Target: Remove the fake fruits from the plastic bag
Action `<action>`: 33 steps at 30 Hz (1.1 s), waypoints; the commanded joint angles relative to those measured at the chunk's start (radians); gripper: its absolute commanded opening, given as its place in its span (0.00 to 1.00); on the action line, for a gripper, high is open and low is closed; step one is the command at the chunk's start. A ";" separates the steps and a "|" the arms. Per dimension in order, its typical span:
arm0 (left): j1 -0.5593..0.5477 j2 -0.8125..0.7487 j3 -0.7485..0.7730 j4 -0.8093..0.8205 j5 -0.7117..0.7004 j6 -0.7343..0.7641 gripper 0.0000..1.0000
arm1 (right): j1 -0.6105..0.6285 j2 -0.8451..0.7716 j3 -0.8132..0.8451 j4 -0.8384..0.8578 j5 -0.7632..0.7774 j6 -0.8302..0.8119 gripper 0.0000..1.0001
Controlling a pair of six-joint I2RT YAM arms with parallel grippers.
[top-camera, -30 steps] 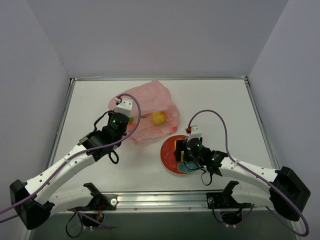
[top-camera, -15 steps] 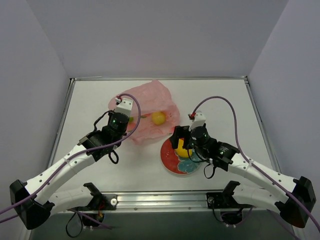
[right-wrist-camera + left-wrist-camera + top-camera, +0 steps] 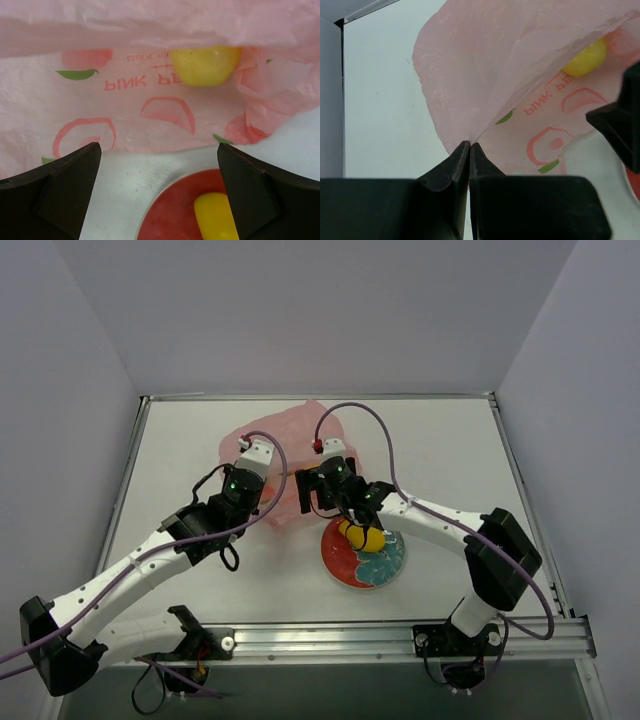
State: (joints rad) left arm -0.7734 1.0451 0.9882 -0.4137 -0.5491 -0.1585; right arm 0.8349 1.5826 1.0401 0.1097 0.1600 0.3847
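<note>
The pink plastic bag (image 3: 300, 430) lies at the back centre of the table. My left gripper (image 3: 265, 490) is shut on its near-left edge and holds a flap up, seen as the pinched film of the plastic bag (image 3: 485, 75) in the left wrist view. Inside the raised mouth sits a yellow fruit (image 3: 205, 62), also visible as the yellow fruit (image 3: 585, 60) from the left wrist. My right gripper (image 3: 330, 498) hangs open and empty between the bag's mouth and the plate. Another yellow fruit (image 3: 362, 536) lies on the plate, showing as the yellow fruit (image 3: 215, 215) under the right wrist camera.
The round red-and-teal plate (image 3: 385, 565) sits just in front of the bag, right of centre; its red rim (image 3: 165, 220) shows below the right jaws. Grey walls enclose the table on three sides, and a metal rail runs along the near edge.
My right gripper opened, left the yellow fruit on the plate and swung back-left to the bag's mouth. The left gripper stayed shut on the bag's edge.
</note>
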 commanded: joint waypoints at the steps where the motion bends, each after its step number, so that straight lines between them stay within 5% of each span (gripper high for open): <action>1: -0.024 -0.004 0.027 0.016 -0.018 -0.007 0.02 | -0.048 0.074 0.110 0.030 -0.005 -0.076 0.97; 22: -0.035 0.033 0.046 0.012 0.029 -0.016 0.02 | -0.161 0.438 0.362 0.073 -0.140 -0.127 0.97; 25: -0.033 0.033 0.047 0.010 0.029 -0.016 0.02 | -0.161 0.432 0.354 0.087 -0.149 -0.125 0.91; 33: -0.033 0.029 0.046 0.007 0.021 -0.016 0.02 | -0.163 0.367 0.290 0.114 -0.160 -0.127 0.47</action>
State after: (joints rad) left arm -0.8040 1.0809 0.9882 -0.4122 -0.5205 -0.1623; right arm 0.6746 2.0239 1.3510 0.1902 0.0162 0.2619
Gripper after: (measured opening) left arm 0.025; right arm 0.672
